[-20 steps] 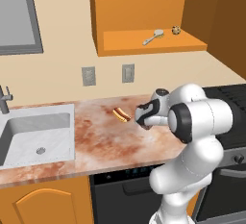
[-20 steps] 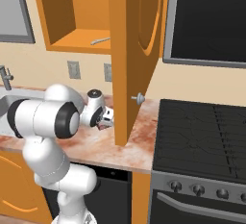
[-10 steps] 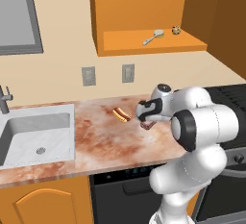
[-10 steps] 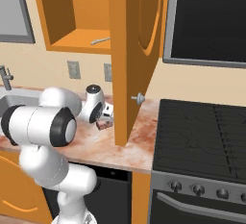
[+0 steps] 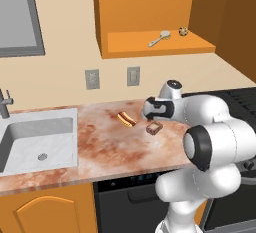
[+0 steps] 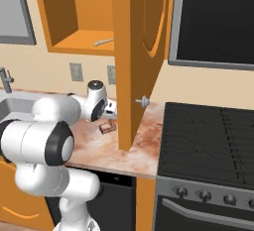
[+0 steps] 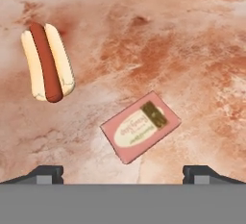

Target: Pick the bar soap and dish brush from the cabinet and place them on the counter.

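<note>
The bar soap (image 5: 154, 127) (image 6: 107, 126) lies flat on the counter (image 5: 100, 144) (image 6: 146, 135); in the hand view it is a pink block (image 7: 141, 127) lying askew. My gripper (image 5: 150, 117) (image 6: 111, 115) (image 7: 124, 175) hangs just above the soap, open, with nothing between its fingertips (image 7: 45, 173). The dish brush (image 5: 160, 38) (image 6: 103, 42) rests on the shelf of the open cabinet (image 5: 150, 7) (image 6: 59, 7), well above the hand.
A hot dog in a bun (image 5: 126, 120) (image 7: 47, 62) lies left of the soap. A small speckled item (image 5: 183, 31) sits near the brush. The open cabinet door (image 6: 139, 51) hangs beside the arm. Sink (image 5: 37, 137) at left, black stovetop (image 6: 213, 136) at right.
The hand has lifted slightly off the counter while the jaws opened a little wider. The soap now lies released on the counter. The arm's elbow has swung lower.
</note>
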